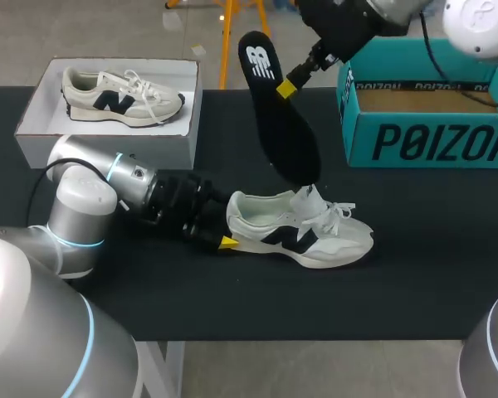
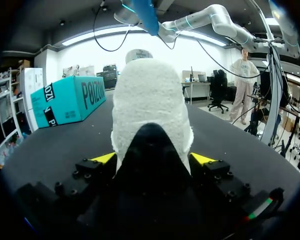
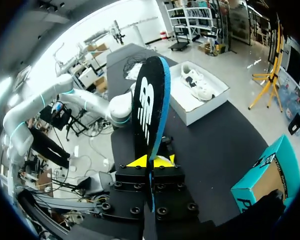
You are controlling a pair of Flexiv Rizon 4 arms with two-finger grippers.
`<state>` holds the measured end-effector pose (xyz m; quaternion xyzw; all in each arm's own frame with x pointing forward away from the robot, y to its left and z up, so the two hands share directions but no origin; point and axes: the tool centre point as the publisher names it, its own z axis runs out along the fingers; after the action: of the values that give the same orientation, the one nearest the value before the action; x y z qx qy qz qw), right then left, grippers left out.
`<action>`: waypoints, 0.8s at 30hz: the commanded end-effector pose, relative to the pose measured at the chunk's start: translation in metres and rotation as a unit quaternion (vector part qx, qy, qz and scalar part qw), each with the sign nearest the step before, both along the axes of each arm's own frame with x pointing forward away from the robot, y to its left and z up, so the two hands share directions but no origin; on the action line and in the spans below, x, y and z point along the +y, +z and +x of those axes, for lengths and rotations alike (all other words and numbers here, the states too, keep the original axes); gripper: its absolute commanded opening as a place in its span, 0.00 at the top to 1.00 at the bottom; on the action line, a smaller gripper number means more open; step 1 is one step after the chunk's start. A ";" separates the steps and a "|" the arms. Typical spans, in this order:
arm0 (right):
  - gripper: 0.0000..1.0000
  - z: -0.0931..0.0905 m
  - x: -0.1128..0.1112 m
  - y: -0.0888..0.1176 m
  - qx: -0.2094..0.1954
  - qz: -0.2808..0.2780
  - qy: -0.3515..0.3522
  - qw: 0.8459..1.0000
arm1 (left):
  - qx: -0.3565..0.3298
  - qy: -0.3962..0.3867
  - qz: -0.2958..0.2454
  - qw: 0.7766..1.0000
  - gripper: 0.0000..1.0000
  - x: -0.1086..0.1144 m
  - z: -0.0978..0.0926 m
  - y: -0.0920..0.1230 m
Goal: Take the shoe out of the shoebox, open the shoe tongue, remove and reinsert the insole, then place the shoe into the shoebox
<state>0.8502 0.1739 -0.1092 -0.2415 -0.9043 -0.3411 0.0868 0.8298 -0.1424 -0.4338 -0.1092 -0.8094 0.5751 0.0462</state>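
A cream sneaker (image 1: 303,232) with a dark logo lies on its sole on the black table, toe to the right. My left gripper (image 1: 224,240) is shut on its heel; in the left wrist view the heel (image 2: 151,100) fills the gap between the yellow tips of that gripper (image 2: 152,159). Above the shoe, my right gripper (image 1: 288,87) is shut on the upper part of a black insole (image 1: 282,124). The insole hangs steeply, and its lower end is in the air above the shoe. The right wrist view shows the insole's logo side in the right gripper (image 3: 149,161).
An open teal shoebox (image 1: 432,141) stands at the back right of the table. At the back left, a white box (image 1: 108,137) holds a second, matching sneaker (image 1: 120,98). The black table (image 1: 415,274) shows bare in front of the shoe.
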 end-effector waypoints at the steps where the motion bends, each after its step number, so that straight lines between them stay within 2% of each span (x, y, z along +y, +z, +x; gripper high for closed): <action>1: 1.00 -0.037 -0.026 0.015 -0.019 0.063 -0.036 0.997 | 0.001 -0.001 0.001 1.000 1.00 -0.001 0.001 -0.002; 5: 1.00 -0.050 -0.024 0.040 -0.004 0.097 -0.029 0.995 | 0.001 -0.001 0.001 1.000 1.00 -0.001 0.001 -0.002; 13: 1.00 -0.070 -0.023 0.076 0.013 0.117 -0.030 0.993 | 0.001 -0.001 0.001 1.000 1.00 -0.001 0.001 -0.002; 19: 1.00 -0.083 -0.028 0.085 0.017 0.103 -0.039 0.994 | 0.001 -0.001 0.001 1.000 1.00 -0.001 0.001 -0.002; 24: 1.00 -0.083 -0.030 0.086 0.012 0.103 -0.042 0.994 | 0.001 -0.001 0.001 1.000 1.00 -0.001 0.001 -0.002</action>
<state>0.7685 0.1444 -0.0230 -0.2714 -0.8529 -0.4321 0.1104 0.8298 -0.1423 -0.4339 -0.1092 -0.8095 0.5751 0.0462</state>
